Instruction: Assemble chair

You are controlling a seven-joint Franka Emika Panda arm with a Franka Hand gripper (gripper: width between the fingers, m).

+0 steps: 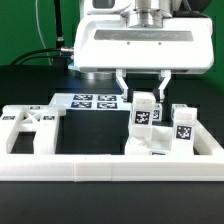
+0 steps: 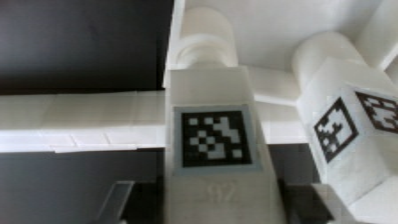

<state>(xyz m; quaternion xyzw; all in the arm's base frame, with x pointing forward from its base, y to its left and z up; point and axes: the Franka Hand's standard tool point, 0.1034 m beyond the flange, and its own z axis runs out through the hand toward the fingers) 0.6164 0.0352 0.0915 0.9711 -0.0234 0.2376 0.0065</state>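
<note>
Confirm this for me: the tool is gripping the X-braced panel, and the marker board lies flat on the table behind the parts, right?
Not quite. The exterior view shows the tool closed on an upright tagged leg, not the X-braced panel, which lies untouched at that view's left. The marker board does lie flat behind the parts.

On the table (image 1: 30,90), the long border rail (image 1: 110,167) runs across the front, nearest to the camera. Behind it, at the exterior view's left, lies the flat panel with crossed braces (image 1: 30,128). The marker board (image 1: 88,102) lies flat farther back, near the middle, to the right of this panel. At the exterior view's right a group of chair parts (image 1: 160,140) stands close together just behind the rail: one upright leg (image 1: 146,112) in the middle and another leg (image 1: 184,122) to its right. The gripper (image 1: 141,88) hangs above the middle leg, one finger on each side of its top. In the wrist view this leg (image 2: 217,130) stands between the fingers, with the second tagged leg (image 2: 356,125) just beside it.
</note>
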